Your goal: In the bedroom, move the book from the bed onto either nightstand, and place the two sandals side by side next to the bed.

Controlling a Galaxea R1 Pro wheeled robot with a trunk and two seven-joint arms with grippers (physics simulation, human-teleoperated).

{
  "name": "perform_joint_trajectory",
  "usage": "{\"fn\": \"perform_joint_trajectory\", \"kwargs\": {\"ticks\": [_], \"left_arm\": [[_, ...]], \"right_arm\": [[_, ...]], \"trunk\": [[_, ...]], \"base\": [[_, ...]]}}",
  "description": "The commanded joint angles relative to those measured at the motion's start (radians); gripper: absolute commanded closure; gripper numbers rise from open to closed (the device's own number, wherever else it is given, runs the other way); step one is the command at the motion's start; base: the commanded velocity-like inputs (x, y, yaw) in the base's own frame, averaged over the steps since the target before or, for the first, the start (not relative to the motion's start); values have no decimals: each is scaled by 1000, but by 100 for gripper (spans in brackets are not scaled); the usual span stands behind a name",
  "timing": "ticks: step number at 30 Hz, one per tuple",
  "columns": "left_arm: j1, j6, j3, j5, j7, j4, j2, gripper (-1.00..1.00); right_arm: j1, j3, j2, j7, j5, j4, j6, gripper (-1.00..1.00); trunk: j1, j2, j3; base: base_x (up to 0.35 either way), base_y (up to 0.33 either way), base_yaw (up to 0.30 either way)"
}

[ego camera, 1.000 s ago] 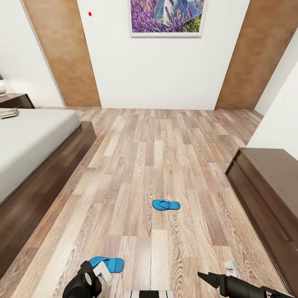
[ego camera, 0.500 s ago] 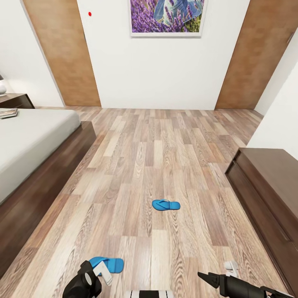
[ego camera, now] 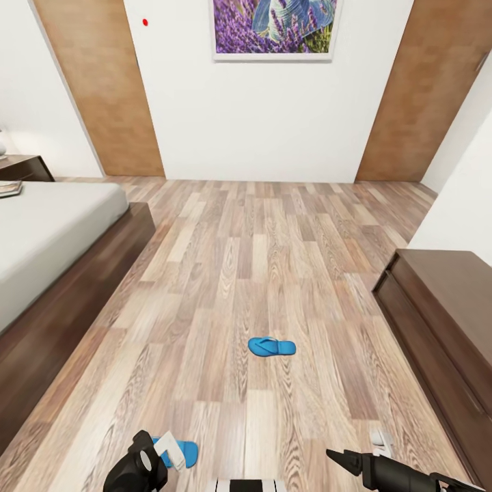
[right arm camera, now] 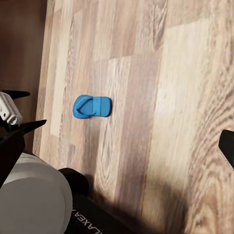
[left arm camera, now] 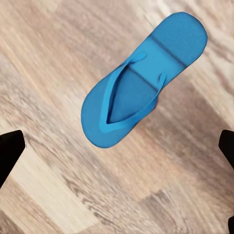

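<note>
In the head view, two blue sandals are lying on the plank floor (ego camera: 273, 246), well apart from each other. One sandal (ego camera: 272, 346) is sitting near the middle of the floor, at about 6 o'clock from the picture (ego camera: 275, 27) on the far wall. The other sandal (ego camera: 183, 451) is lying nearer the robot at 7 o'clock, partly hidden behind the left gripper (ego camera: 167, 451), which is hanging just above it. In the left wrist view that sandal (left arm camera: 141, 83) is showing strap-up between the two dark fingertips (left arm camera: 9, 151), which are standing wide apart and gripping nothing. The right gripper (ego camera: 379, 443) is hovering at 5 o'clock over bare floor; how far it is spread I cannot tell. The bed (ego camera: 48, 232) is running along 9 o'clock, with the book (ego camera: 9, 188) resting on its far corner beside the nightstand (ego camera: 24, 166). A long low cabinet (ego camera: 444, 307) is standing at 3 o'clock.
</note>
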Motion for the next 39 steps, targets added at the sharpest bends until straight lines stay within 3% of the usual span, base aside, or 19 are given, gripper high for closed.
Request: {"fn": "perform_joint_trajectory", "kwargs": {"ticks": [1, 9, 12, 20, 23, 39], "left_arm": [[0, 2, 0, -11, -8, -2, 0, -100], [0, 3, -1, -14, -9, -2, 1, -100], [0, 4, -1, -39, -10, -3, 1, -100], [-1, 5, -1, -230, -17, -3, 0, -100], [0, 4, -2, -258, -18, -2, 1, -100], [0, -1, -4, -277, -20, -3, 19, -100]], "right_arm": [[0, 0, 0, 1, -5, 0, 7, -100], [-1, -1, 0, 1, -5, 0, 7, -100], [0, -1, 0, 1, -5, 0, 7, -100], [0, -1, -1, 1, -5, 0, 7, -100], [0, -1, -1, 1, -5, 0, 7, -100], [-1, -1, 0, 0, -4, 0, 7, -100]], "trunk": [[0, 0, -1], [0, 0, -1], [0, 0, -1], [0, 0, -1], [0, 0, -1], [0, 0, -1]], "base": [[218, -1, 0], [63, 0, 0], [7, 0, 0], [1, 0, 0], [0, 0, 0], [0, 0, 0]]}}
